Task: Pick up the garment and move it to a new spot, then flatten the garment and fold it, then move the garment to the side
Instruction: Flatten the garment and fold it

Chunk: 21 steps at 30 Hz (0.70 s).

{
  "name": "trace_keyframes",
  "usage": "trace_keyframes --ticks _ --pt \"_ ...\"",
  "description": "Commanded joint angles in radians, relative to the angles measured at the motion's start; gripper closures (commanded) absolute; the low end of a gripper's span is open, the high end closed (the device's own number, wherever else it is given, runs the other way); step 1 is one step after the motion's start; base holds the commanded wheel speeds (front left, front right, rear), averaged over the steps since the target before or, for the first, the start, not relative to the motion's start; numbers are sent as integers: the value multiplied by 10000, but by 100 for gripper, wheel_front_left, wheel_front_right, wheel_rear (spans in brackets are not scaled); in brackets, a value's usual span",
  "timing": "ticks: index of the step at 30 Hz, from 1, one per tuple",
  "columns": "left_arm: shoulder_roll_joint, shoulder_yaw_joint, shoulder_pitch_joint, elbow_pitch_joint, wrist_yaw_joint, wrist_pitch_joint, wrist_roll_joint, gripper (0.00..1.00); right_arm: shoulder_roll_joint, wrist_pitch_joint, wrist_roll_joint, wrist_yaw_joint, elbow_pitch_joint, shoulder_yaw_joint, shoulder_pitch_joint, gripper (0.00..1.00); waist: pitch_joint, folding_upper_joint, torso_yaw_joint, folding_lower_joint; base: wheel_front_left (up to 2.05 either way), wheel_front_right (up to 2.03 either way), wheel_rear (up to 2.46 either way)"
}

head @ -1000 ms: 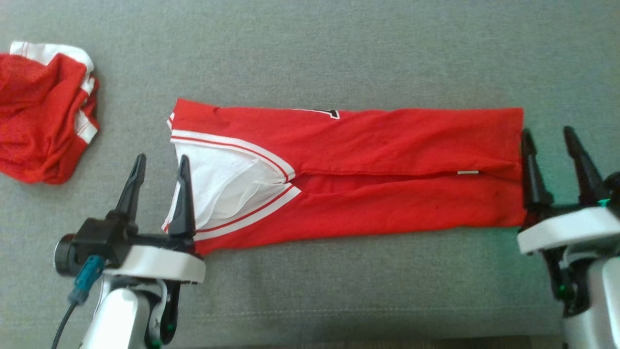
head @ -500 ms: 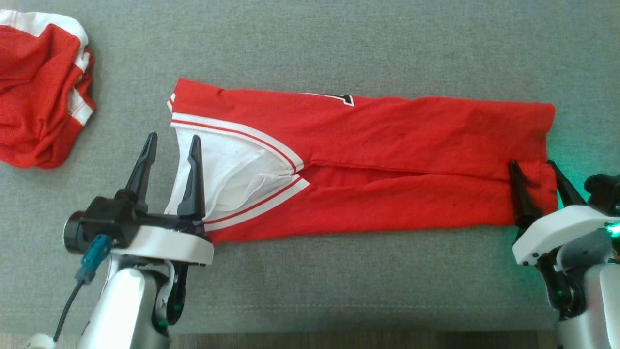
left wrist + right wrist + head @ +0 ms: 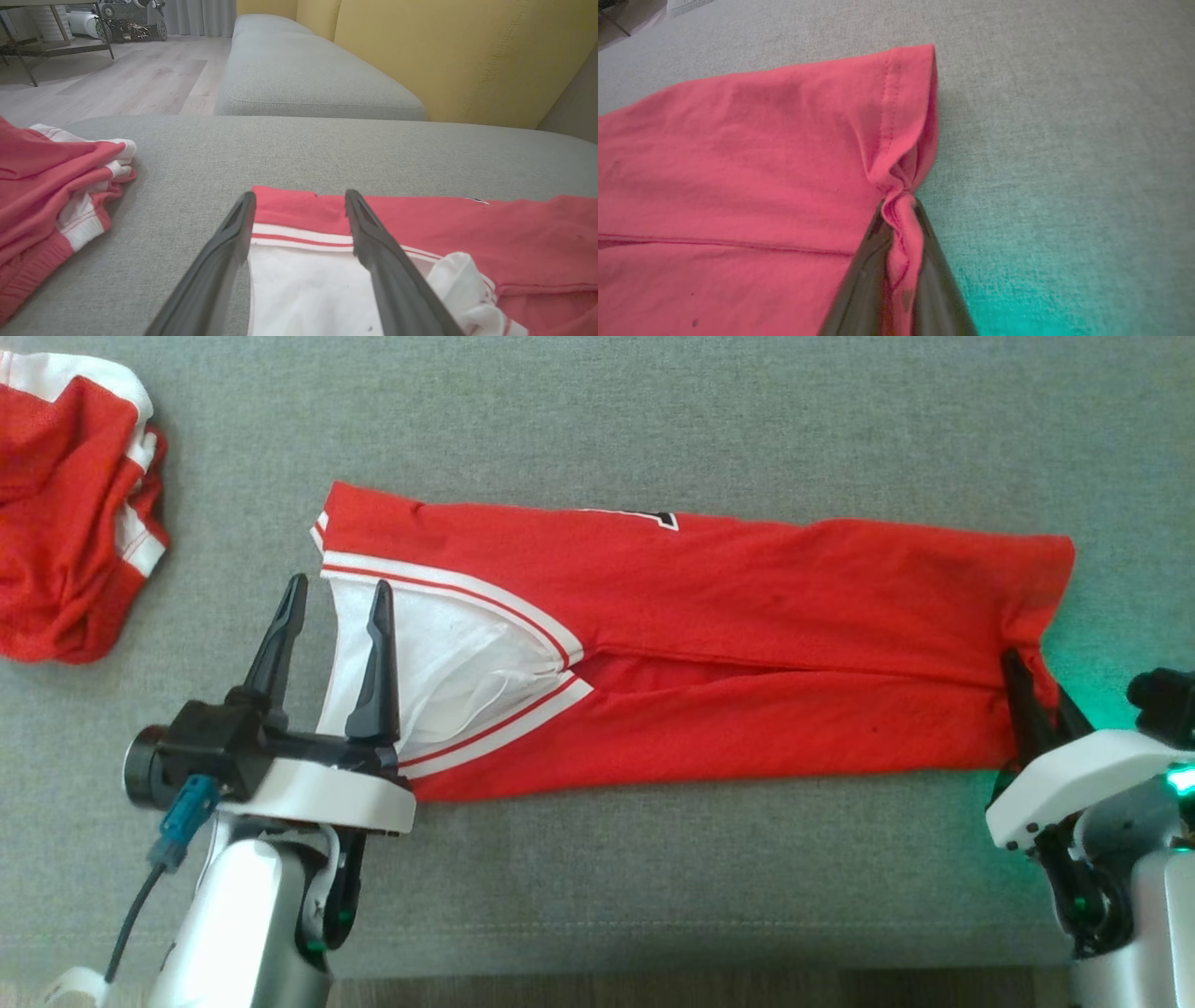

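the garment [image 3: 747, 663], a red jersey with white-and-red trim and a white lining showing at the neck, lies folded into a long strip across the middle of the grey cushion [image 3: 653, 420]. it runs from the cushion's left side to its right, with the neck end to the left and the hem end to the right. a lengthwise fold line runs along the strip, and a bit of black-and-white print peeks out at the edge facing the cushion's back. the right gripper [image 3: 1034, 689] is at the hem end, toward the cushion's right front. its two fingers are pinched together on the middle of the hem edge, so the cloth bunches into a narrow ridge between them and puckers just past the tips. the left gripper [image 3: 339, 586] is at the neck end, toward the cushion's left front, fingers spread wide and holding nothing. one finger [image 3: 376, 653] lies over the white lining and the other lies over bare cushion just off the garment's edge. i cannot tell whether its tips touch the cloth. a crumpled red heap [image 3: 65, 513] with white bands sits at the cushion's back left corner, well apart from the garment. a green glow [image 3: 1111, 714] falls on the cushion beside the right gripper. behind the cushion stands a yellow backrest [image 3: 444, 51], and beyond its left end lie a second seat [image 3: 303, 70] and wood floor [image 3: 117, 74].
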Motion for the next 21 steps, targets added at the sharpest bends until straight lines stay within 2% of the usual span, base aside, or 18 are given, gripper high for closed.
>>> trace_keyframes --ticks 1,8,18,21 --pt "120 388 -265 -286 -22 -121 93 0 66 155 5 65 -66 193 409 100 -24 0 -6 0 0 0 0" --pt "89 468 -210 -268 -44 -121 173 0 68 -105 -52 65 -372 -271 338 100 -191 0 -32 0 0 0 0" --pt "53 609 125 -296 -7 -121 214 0 -788 -189 23 65 -525 -1764 507 100 -615 0 -153 0 0 0 0" --pt "29 628 182 -276 -11 -122 209 0 -938 -99 45 65 -671 -1942 512 100 -759 0 -173 0 0 0 0"
